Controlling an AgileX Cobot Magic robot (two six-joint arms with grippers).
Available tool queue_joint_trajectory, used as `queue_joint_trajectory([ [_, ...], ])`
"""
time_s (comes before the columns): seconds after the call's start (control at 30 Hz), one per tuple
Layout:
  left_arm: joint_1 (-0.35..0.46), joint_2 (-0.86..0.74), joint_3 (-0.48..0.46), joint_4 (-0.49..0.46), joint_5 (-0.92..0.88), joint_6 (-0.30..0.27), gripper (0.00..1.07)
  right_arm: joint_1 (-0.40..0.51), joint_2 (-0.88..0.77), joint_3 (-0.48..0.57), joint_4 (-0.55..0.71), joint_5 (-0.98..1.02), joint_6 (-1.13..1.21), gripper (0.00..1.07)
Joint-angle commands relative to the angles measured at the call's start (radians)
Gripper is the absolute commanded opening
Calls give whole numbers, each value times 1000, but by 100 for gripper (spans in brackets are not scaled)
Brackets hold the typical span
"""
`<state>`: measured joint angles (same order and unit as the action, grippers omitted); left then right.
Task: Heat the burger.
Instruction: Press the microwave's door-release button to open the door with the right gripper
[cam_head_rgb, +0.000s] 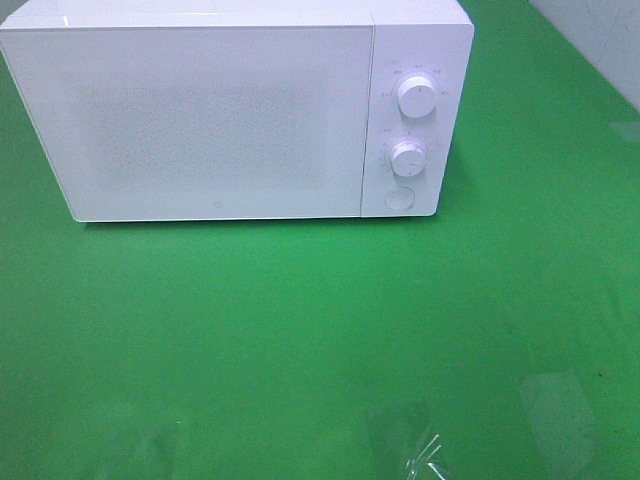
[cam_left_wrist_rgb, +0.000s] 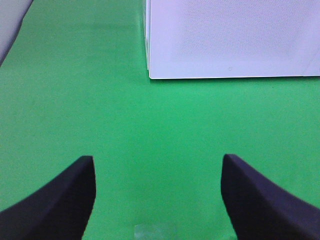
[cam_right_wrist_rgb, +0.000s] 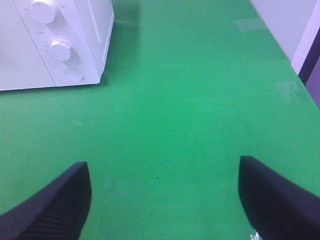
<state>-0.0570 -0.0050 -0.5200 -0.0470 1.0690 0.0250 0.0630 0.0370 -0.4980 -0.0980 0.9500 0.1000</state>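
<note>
The burger is out of view in every frame. A white microwave (cam_head_rgb: 235, 110) stands at the back of the green table with its door shut; two round knobs (cam_head_rgb: 416, 97) and a round button sit on its right panel. The left wrist view shows my left gripper (cam_left_wrist_rgb: 157, 197) open over bare green cloth, well short of the microwave's front corner (cam_left_wrist_rgb: 150, 75). In the right wrist view my right gripper (cam_right_wrist_rgb: 165, 200) is open wide with nothing between its fingers, and the microwave's control panel (cam_right_wrist_rgb: 62, 50) lies far off. Neither arm shows in the exterior high view.
Green cloth (cam_head_rgb: 320, 330) covers the table. Clear tape patches sit near the front edge (cam_head_rgb: 420, 455) and on the right side (cam_right_wrist_rgb: 250, 23). A pale wall (cam_right_wrist_rgb: 285, 25) borders the table's right edge.
</note>
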Motion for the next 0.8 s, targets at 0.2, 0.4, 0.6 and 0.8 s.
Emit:
queue_joint_trajectory([
  [0.2, 2, -16, 2, -9, 2, -1, 65, -36, -69, 4, 11, 9, -13, 76],
  [0.4, 2, -16, 2, -9, 2, -1, 65, -35, -68, 4, 10, 9, -12, 76],
  [0.6, 2, -16, 2, -9, 2, -1, 65, -35, -68, 4, 11, 8, -12, 76],
  [0.8, 2, -16, 2, -9, 2, -1, 65, -35, -68, 4, 10, 9, -12, 76],
])
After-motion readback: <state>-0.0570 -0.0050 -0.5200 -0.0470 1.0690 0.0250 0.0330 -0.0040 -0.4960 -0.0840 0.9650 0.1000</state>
